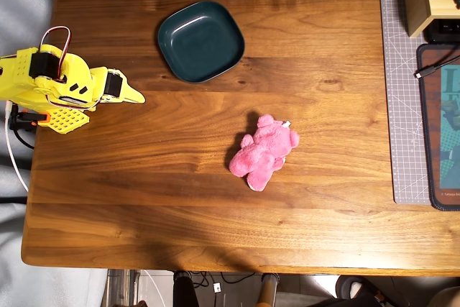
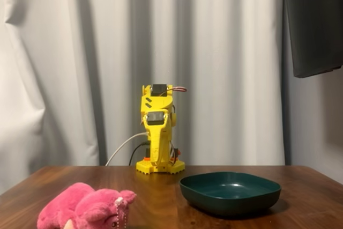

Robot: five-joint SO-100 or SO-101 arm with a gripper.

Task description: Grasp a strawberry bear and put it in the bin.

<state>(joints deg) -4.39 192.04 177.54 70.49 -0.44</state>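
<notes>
1. Overhead, the strawberry bear [image 1: 264, 152] lies on the wooden table [image 1: 180, 228], its long axis diagonal, head toward upper right.
2. It lies below-right of the bin [image 1: 200, 40], apart.
3. The gripper [image 1: 136, 95] looks closed and empty, well left of the bear.

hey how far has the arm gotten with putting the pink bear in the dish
Nothing looks done yet. The strawberry bear lies on the table, apart from the bin, which is empty. Nothing is in hand: the claw sits folded back near the arm's base at the table's left edge in the overhead view, well clear of the bear. Reaching, grasping, carrying and dropping it in are all left.
</notes>
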